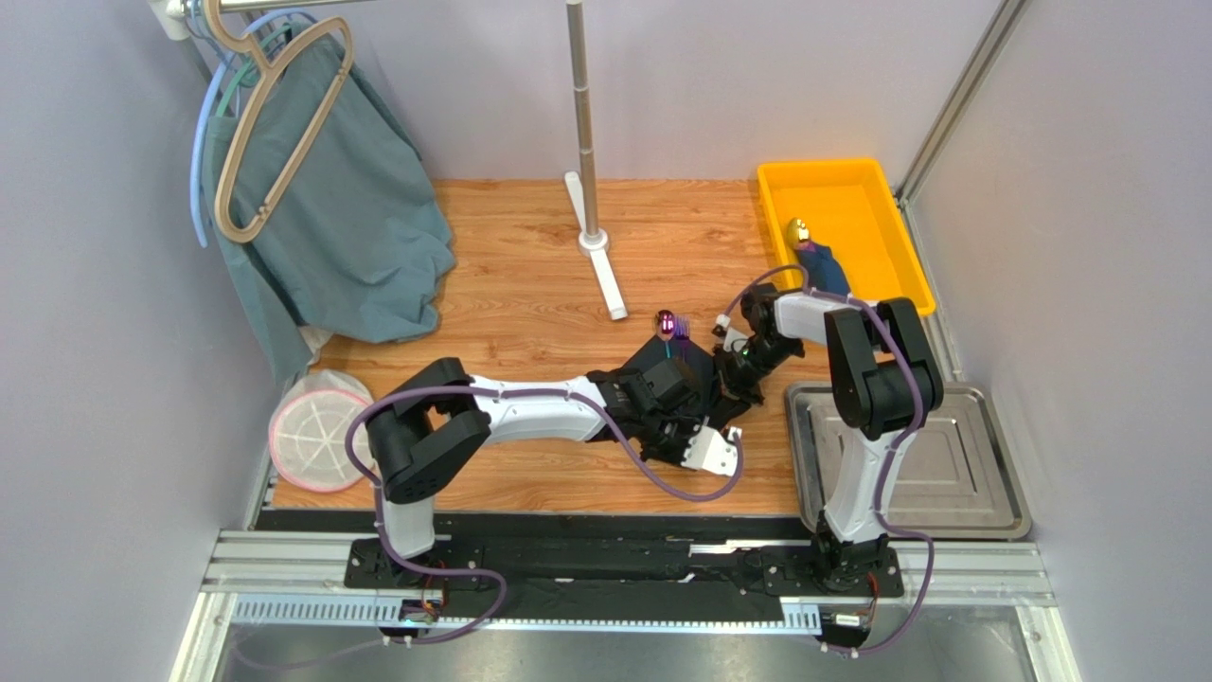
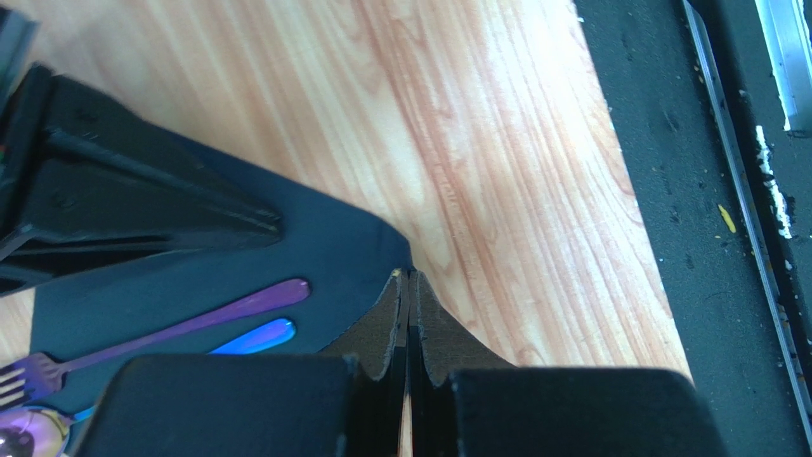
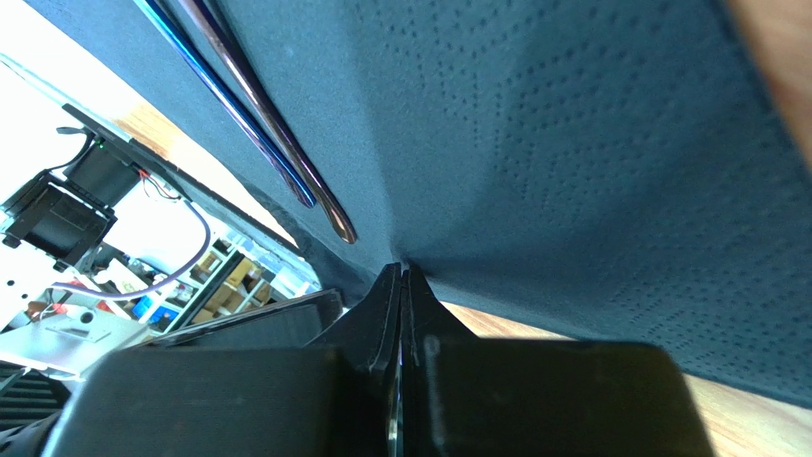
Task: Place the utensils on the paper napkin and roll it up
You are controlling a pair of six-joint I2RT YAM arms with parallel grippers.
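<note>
Noted left end effector [image 2: 408, 286] pinched shut on the near edge of the paper napkin [image 2: 324, 248]. Logged right end effector [image 3: 402, 278] likewise closed, jaws pressed together on a raised fold of the sheet. Judged both as grips for starting the roll over the utensils. Found purple fork [image 2: 181, 327] and blue handle [image 2: 257, 336] lying on the napkin just left of the left tips, over table [image 2: 477, 143]. Checked for brands, labels, writing: none readable.
</note>
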